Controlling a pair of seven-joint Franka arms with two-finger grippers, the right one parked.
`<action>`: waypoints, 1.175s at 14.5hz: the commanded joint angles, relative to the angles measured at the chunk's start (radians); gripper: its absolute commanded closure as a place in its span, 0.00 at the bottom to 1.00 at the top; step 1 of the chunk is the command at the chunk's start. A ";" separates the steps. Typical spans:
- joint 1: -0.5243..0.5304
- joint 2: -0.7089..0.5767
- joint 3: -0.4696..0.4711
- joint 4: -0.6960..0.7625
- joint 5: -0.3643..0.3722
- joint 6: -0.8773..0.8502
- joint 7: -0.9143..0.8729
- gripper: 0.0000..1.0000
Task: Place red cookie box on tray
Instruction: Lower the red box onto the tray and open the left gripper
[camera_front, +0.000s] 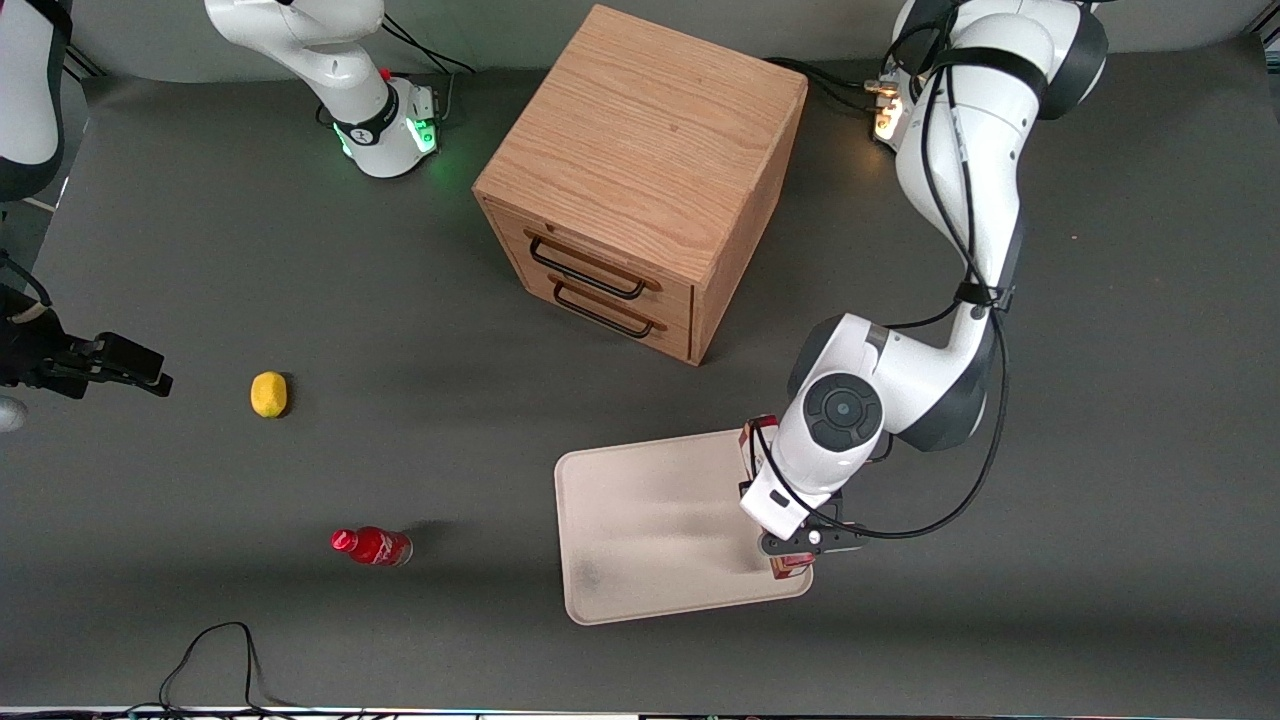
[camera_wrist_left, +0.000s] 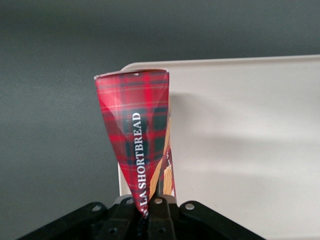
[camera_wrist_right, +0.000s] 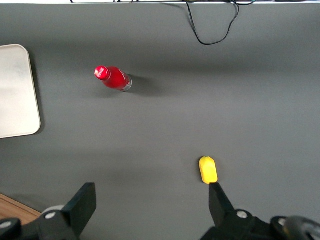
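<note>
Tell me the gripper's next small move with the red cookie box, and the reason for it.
Probably lower it and let go. The gripper is shut on the red cookie box, which sits at the tray edge nearest the working arm; the wrist view shows it beside the tray rim, so nudging it inward first seems wise.

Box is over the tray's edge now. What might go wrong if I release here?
The gripper holds the red cookie box right along the rim of the tray, toward the working arm's end. If released here, it may land half on the rim and tip off onto the table. Shift it toward the tray's middle first.
</note>
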 joint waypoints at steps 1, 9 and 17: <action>-0.015 0.016 0.015 -0.014 0.035 0.049 -0.028 1.00; -0.015 0.032 0.015 -0.033 0.068 0.063 -0.033 0.00; -0.007 -0.012 0.015 -0.019 0.054 0.005 -0.036 0.00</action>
